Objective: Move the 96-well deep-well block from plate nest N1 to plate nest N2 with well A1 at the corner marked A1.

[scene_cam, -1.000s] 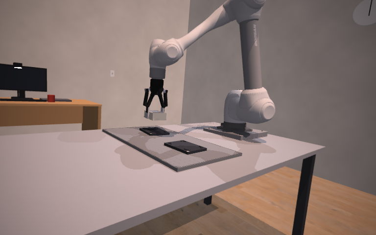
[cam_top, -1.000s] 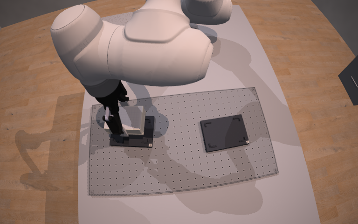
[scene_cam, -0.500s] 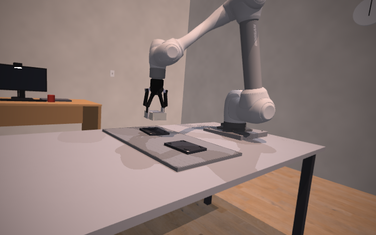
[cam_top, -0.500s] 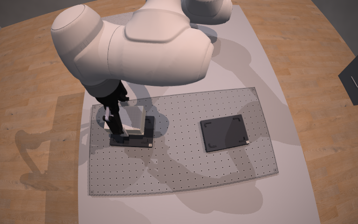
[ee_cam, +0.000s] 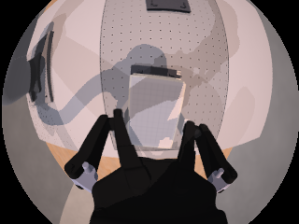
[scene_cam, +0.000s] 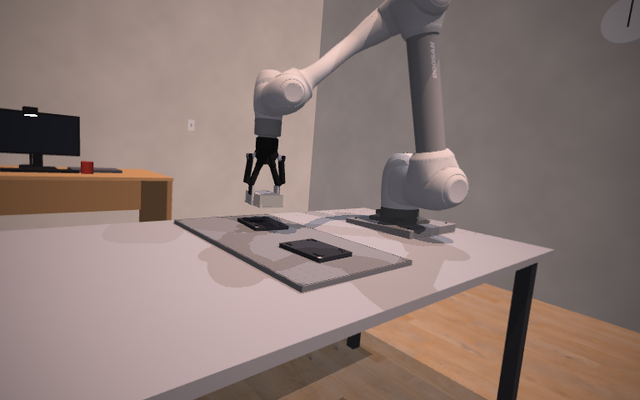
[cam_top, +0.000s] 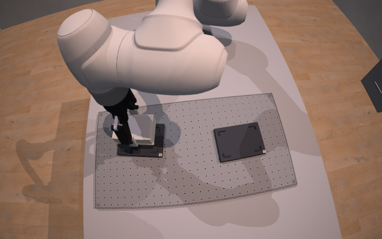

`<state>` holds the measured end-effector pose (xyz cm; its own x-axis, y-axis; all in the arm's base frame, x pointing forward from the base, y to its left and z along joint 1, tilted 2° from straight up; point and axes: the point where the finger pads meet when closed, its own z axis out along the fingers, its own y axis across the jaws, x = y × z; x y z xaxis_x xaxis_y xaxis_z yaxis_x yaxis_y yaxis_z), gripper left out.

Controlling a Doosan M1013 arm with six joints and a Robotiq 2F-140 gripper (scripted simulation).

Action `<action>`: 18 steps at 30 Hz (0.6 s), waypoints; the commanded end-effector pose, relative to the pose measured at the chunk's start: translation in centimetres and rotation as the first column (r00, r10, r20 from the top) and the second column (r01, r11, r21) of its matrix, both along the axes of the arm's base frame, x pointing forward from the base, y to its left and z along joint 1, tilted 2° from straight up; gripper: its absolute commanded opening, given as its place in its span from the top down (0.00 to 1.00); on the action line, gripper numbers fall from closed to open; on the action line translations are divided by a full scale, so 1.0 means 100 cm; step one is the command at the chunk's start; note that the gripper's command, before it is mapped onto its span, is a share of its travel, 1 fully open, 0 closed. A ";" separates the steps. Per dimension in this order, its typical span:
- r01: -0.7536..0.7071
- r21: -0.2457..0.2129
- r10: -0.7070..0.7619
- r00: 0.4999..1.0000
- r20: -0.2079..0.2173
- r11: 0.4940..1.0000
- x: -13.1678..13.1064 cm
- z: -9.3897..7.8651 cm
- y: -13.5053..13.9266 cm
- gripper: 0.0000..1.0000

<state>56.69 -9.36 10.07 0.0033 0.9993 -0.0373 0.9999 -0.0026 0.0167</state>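
The pale deep-well block (cam_top: 146, 126) (scene_cam: 268, 201) (ee_cam: 156, 98) is off both nests, held roughly level in the air. My gripper (cam_top: 133, 126) (scene_cam: 264, 192) (ee_cam: 153, 108) is shut on it across two opposite sides. Block and gripper hang above nest N2 (cam_top: 160, 141) (scene_cam: 272, 227) (ee_cam: 153, 70), with a clear gap in the exterior view. N2 has a small white corner mark (cam_top: 160, 154). Nest N1 (cam_top: 239, 142) (scene_cam: 313, 248) (ee_cam: 168, 6) holds nothing; its corner locators show. The block's A1 marking is too small to read, and the block hides part of N2.
Both nests stand on a perforated plate (cam_top: 191, 174) (scene_cam: 280, 277) (ee_cam: 126, 37) on the white table (cam_top: 304, 197) (scene_cam: 141, 306). The robot's base (scene_cam: 401, 216) stands beside the plate. A desk (scene_cam: 94, 197) with a monitor and a red cup is far behind.
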 end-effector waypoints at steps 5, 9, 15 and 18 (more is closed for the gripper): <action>0.000 0.000 0.000 1.000 0.000 1.000 0.000 -0.011 0.000 1.00; 0.000 0.000 0.000 1.000 0.000 1.000 0.000 -0.014 0.000 1.00; 0.000 0.000 0.000 1.000 0.000 1.000 0.000 -0.024 -0.001 1.00; 0.000 0.000 0.000 1.000 0.000 1.000 0.001 -0.029 -0.001 1.00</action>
<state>56.73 -9.45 7.41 0.0033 0.9993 -0.0373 0.9999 -0.0026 0.0167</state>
